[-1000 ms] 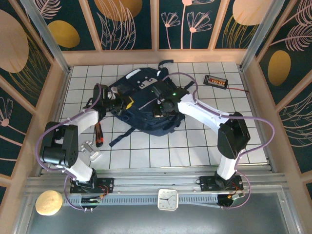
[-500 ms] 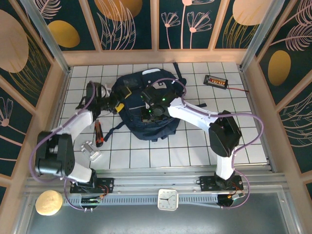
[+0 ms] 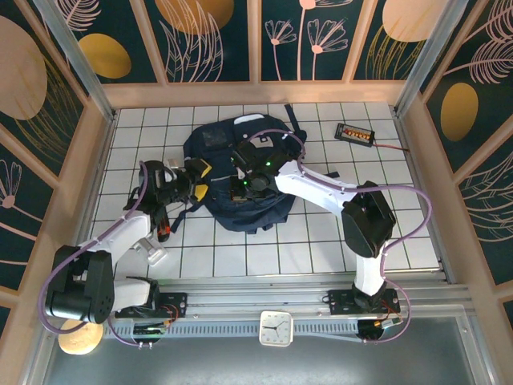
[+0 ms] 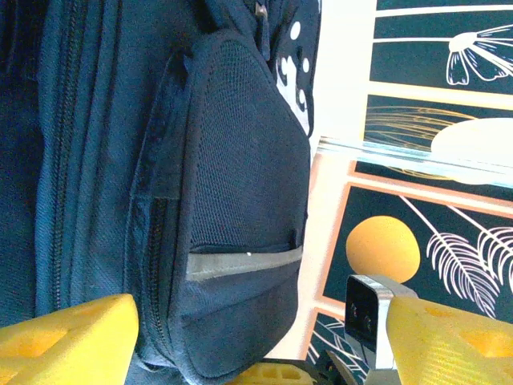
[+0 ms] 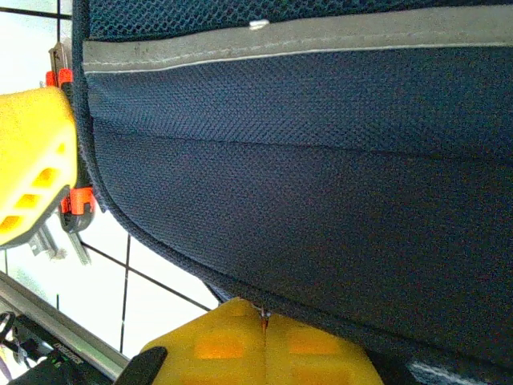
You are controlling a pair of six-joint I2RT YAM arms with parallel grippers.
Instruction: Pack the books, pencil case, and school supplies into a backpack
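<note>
Navy backpack (image 3: 215,148) sits centre frame; my left gripper (image 3: 199,179) gapes empty at its left edge, my right gripper (image 5: 264,322) pinches its fabric.

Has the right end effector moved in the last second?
Yes. The right end effector has shifted left over the backpack, away from the black box with orange lights.

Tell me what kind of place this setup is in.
Probably a robot-lab work cell, not a home or classroom: a left arm and right arm bolted to a metal rail, a white gridded table boxed in by printed flower panels, and a clock.
</note>
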